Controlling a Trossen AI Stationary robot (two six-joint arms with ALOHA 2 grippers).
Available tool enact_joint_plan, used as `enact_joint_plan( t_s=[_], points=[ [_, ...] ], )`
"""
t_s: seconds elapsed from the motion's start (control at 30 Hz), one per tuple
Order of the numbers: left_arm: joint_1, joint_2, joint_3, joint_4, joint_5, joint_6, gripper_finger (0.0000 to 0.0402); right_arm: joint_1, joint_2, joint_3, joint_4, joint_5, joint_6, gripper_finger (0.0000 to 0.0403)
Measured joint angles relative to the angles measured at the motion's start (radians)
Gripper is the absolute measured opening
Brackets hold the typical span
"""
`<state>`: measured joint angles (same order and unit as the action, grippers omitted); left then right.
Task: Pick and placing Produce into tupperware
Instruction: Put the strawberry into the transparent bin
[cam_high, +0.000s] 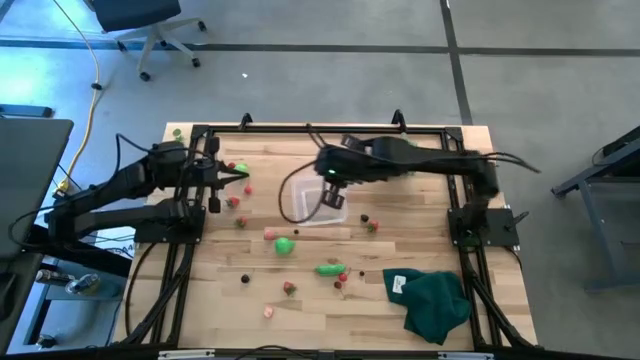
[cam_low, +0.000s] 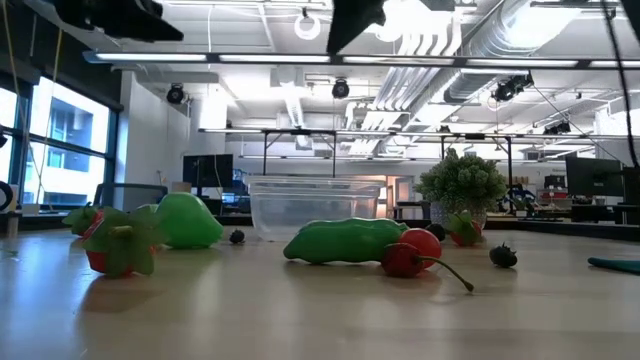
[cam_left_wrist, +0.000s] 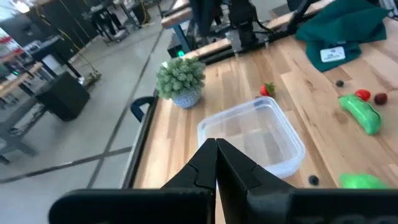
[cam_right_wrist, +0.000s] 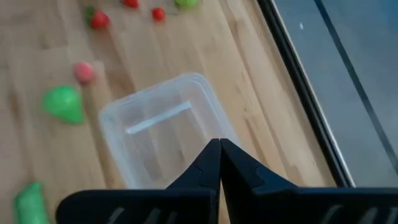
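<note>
High view: tupperware (cam_high: 318, 204) at table centre, empty, below right gripper (cam_high: 333, 197); produce (cam_high: 285, 245) scattered around it. Left gripper (cam_high: 237, 180) near far-left edge.
Low view: tupperware (cam_low: 314, 205) upright, empty.
Wrist views: both grippers' fingers pressed together, holding nothing.

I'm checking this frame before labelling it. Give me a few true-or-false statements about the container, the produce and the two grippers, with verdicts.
1. The tupperware holds no produce. True.
2. The right gripper is shut, above the tupperware. True.
3. The left gripper grips a berry. False: it is shut with nothing between its fingers.
4. The green elongated piece lies inside the tupperware. False: it lies on the table.
5. The dark green cloth covers the tupperware. False: they are apart.
</note>
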<state>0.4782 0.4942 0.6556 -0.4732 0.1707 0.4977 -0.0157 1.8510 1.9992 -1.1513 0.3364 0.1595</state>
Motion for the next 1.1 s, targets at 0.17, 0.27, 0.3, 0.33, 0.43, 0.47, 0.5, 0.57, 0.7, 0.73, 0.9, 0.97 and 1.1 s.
enact_joint_plan(
  t_s=[0.17, 0.27, 0.3, 0.33, 0.43, 0.47, 0.5, 0.57, 0.7, 0.73, 0.9, 0.97, 1.1],
  points=[
    [0.0, -0.014, 0.0, -0.041, 0.0, 0.02, 0.0001, 0.032, -0.272, -0.4, 0.23, -0.022, 0.047, 0.0],
    [0.0, -0.014, -0.02, -0.052, 0.0, 0.016, 0.0001, 0.048, -0.454, -0.677, 0.424, -0.086, 0.076, 0.0],
    [0.0, -0.014, -0.03, -0.051, 0.0, 0.011, 0.0001, 0.054, -0.513, -0.764, 0.498, -0.119, 0.078, 0.0],
    [0.0, -0.014, -0.039, -0.048, -0.004, 0.002, 0.0001, 0.061, -0.569, -0.845, 0.567, -0.151, 0.088, 0.0],
    [0.0, -0.014, -0.059, -0.043, -0.013, -0.004, 0.0001, 0.079, -0.723, -1.054, 0.754, -0.238, 0.125, 0.0],
    [0.0, -0.014, -0.062, -0.042, -0.012, -0.004, 0.0001, 0.086, -0.767, -1.109, 0.788, -0.252, 0.137, 0.0],
    [0.0, -0.014, -0.062, -0.04, -0.009, -0.004, 0.0001, 0.09, -0.808, -1.16, 0.812, -0.263, 0.154, 0.0],
    [-0.001, -0.014, -0.062, -0.04, 0.003, -0.001, 0.0001, 0.096, -0.876, -1.24, 0.831, -0.268, 0.205, 0.0],
    [-0.001, -0.013, -0.062, -0.056, 0.048, 0.005, 0.0001, 0.098, -0.979, -1.371, 0.835, -0.268, 0.324, 0.0],
    [-0.001, -0.009, -0.062, -0.054, 0.067, 0.008, 0.0001, 0.096, -0.993, -1.394, 0.844, -0.266, 0.339, 0.0],
    [-0.001, 0.035, -0.062, -0.058, 0.186, 0.065, 0.0001, 0.081, -1.031, -1.451, 0.848, -0.271, 0.325, 0.0],
    [-0.001, 0.052, -0.062, -0.06, 0.197, 0.075, 0.0001, 0.083, -1.03, -1.455, 0.85, -0.278, 0.296, 0.0],
    [0.0, 0.086, -0.062, -0.08, 0.197, 0.074, 0.0001, 0.082, -1.026, -1.457, 0.854, -0.286, 0.234, 0.0]
  ],
)
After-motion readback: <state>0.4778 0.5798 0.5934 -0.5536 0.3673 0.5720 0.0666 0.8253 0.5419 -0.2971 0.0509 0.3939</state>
